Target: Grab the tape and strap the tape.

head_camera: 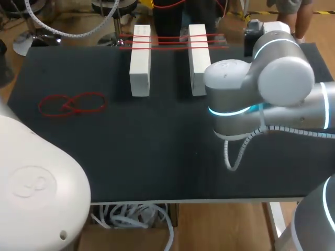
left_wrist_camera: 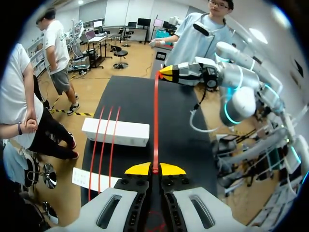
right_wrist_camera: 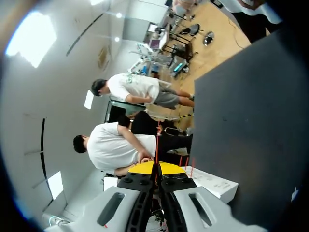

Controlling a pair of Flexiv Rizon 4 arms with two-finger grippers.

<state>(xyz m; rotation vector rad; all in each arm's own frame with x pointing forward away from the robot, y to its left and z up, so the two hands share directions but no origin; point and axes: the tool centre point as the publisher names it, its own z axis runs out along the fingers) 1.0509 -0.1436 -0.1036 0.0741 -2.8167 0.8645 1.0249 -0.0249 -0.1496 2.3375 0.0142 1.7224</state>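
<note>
So here's where we're at. Our left gripper [left_wrist_camera: 155, 169] has its yellow tips pinched almost together on one end of a red tape band [left_wrist_camera: 156, 121]. Our right gripper [right_wrist_camera: 157, 167] grips the other end the same way, fingers narrow with only the thin red strand between them.

In the left wrist view the band runs taut and straight from our tips out to the right gripper. It passes just off the end of the right white block [left_wrist_camera: 116, 131]; we can't tell whether it touches that block.

Three stretched bands [left_wrist_camera: 104, 140] sit across the right white block and carry on over the other white block [head_camera: 140, 60] next to it. They're bunched toward the end of the right white block that's farthest from the robot.

A tangle of loose red bands [head_camera: 73, 103] lies flat on the black table [head_camera: 157, 157]. It's well apart from the right white block, out past the other white block on our left side.

From the right wrist, the right white block sits just beside the pinched fingers.
</note>
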